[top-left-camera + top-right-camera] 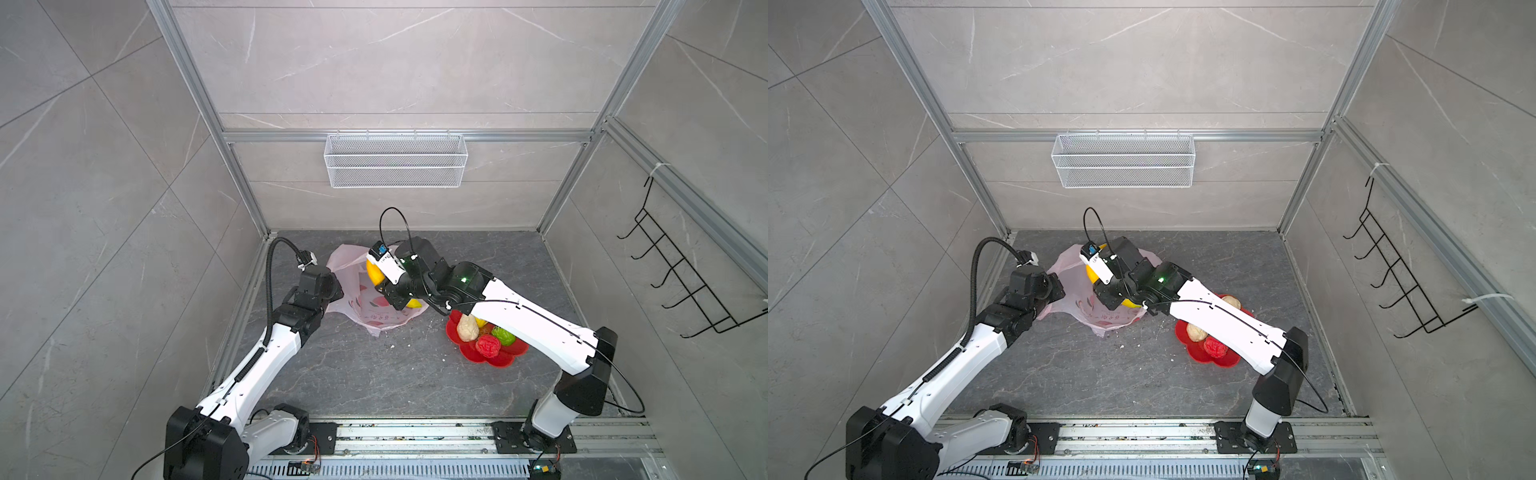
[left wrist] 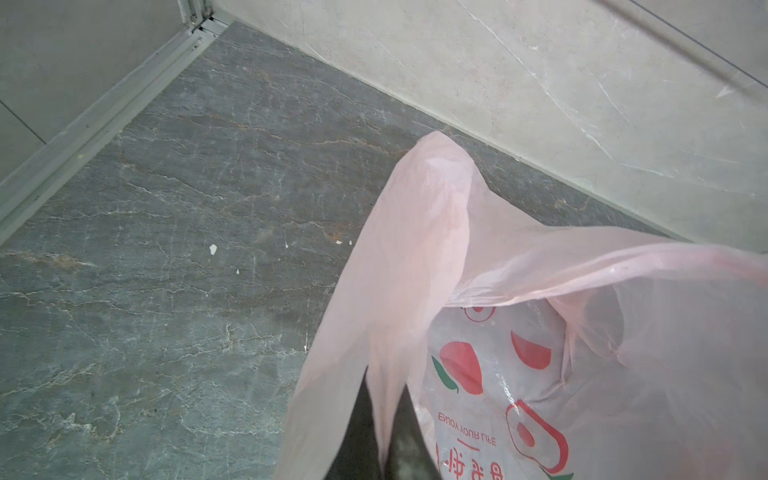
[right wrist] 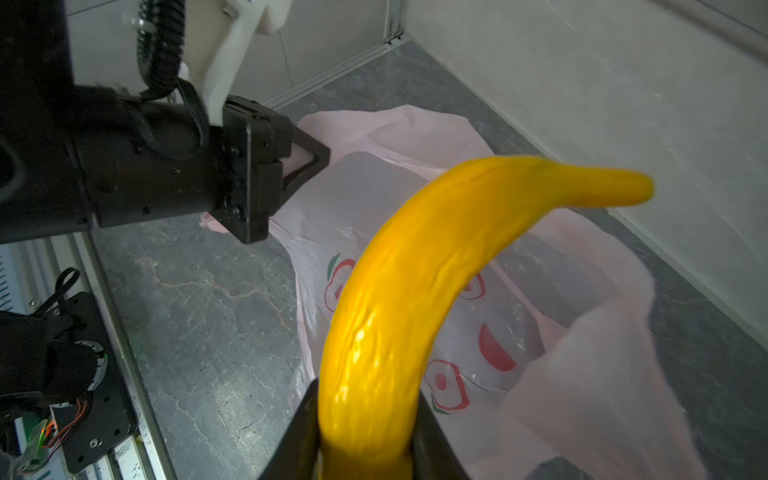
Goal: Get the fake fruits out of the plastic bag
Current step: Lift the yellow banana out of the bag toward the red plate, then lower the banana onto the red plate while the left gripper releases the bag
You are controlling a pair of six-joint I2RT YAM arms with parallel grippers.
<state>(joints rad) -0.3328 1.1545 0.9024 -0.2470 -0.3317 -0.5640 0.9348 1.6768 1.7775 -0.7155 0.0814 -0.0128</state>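
Note:
The pale-pink plastic bag (image 1: pixel 365 309) (image 1: pixel 1100 316) lies open at the back left of the floor. My left gripper (image 2: pixel 384 415) (image 1: pixel 332 286) is shut on a strip of the bag's edge (image 2: pixel 415 249) and holds it up. Over the bag's mouth, my right gripper (image 3: pixel 368 415) (image 1: pixel 395 295) is shut on the thick end of the long yellow banana (image 3: pixel 415 291) (image 1: pixel 374 272) (image 1: pixel 1090 274). The banana's tip points towards the back wall. A beige knobbly lump (image 1: pixel 467 328), a red bumpy ball (image 1: pixel 487 346) and a green bumpy ball (image 1: pixel 503 336) lie in the red flower-shaped dish (image 1: pixel 498 362). The right arm hides part of them.
A white wire basket (image 1: pixel 395 160) hangs on the back wall. A black hook rack (image 1: pixel 681 282) is fixed to the right wall. An aluminium rail (image 1: pixel 415 434) carrying both arm bases runs along the front. Small white crumbs (image 1: pixel 390 345) dot the floor.

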